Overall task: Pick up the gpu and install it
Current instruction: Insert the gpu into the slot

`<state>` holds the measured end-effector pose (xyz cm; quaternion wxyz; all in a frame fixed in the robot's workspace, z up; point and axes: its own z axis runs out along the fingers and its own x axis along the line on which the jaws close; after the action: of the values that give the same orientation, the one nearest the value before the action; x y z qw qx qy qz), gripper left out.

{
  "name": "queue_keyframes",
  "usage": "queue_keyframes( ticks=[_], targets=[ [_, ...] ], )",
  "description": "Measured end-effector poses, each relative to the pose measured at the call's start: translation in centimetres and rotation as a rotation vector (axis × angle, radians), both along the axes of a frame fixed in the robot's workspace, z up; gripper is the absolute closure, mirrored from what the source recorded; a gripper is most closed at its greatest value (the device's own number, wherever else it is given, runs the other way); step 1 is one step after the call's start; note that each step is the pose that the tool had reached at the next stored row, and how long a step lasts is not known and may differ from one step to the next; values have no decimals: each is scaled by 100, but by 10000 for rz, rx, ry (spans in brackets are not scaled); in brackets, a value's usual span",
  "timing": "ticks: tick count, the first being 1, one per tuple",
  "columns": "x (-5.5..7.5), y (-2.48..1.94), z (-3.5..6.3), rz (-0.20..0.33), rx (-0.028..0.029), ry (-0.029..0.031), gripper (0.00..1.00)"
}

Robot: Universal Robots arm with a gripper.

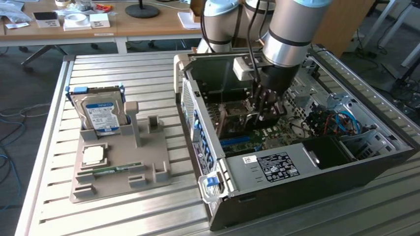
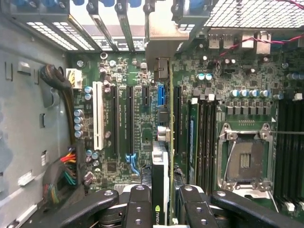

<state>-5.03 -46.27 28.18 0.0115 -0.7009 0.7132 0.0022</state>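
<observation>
The pincer (image 2: 165,199) holds the gpu (image 2: 160,178), its two fingers (image 2: 138,204) partly closed on the card's thickness. The card stands on edge straight below the pincer, inside the open case (image 1: 315,167), with the black cooler against one finger and the green board against the other. It runs away from the pincer over the motherboard (image 2: 123,85), between a blue slot (image 2: 160,97) and a long black slot (image 2: 176,118); I cannot tell whether its edge is seated. Well apart from the pincer, outside the case, a hard drive (image 1: 102,115) stands in a holder (image 1: 157,172).
</observation>
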Motion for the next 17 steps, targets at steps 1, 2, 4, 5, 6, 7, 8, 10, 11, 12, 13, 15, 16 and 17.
queue_keyframes(
  ticks=[1,2,4,5,6,7,8,10,11,12,13,15,16,17],
  targets=[
    [-8,0,-18,0,0,0,73],
    [-14,0,-35,-1,0,0,73],
    [-19,0,-60,-1,0,0,73],
    [-19,-1,-62,1,-2,0,73],
    [-21,-1,-62,1,-4,2,73],
    [-26,-1,-64,-1,-4,1,73],
    [-32,0,-67,-1,-1,1,73],
    [-45,1,-71,-1,0,0,73],
    [-51,1,-75,-1,1,0,73],
    [-57,1,-78,0,1,-1,73],
    [-64,2,-85,-1,2,-1,73],
    [-77,3,-109,-1,-1,0,73],
    [-82,4,-125,-1,1,0,73],
    [-87,4,-140,-1,0,0,73]
  ],
)
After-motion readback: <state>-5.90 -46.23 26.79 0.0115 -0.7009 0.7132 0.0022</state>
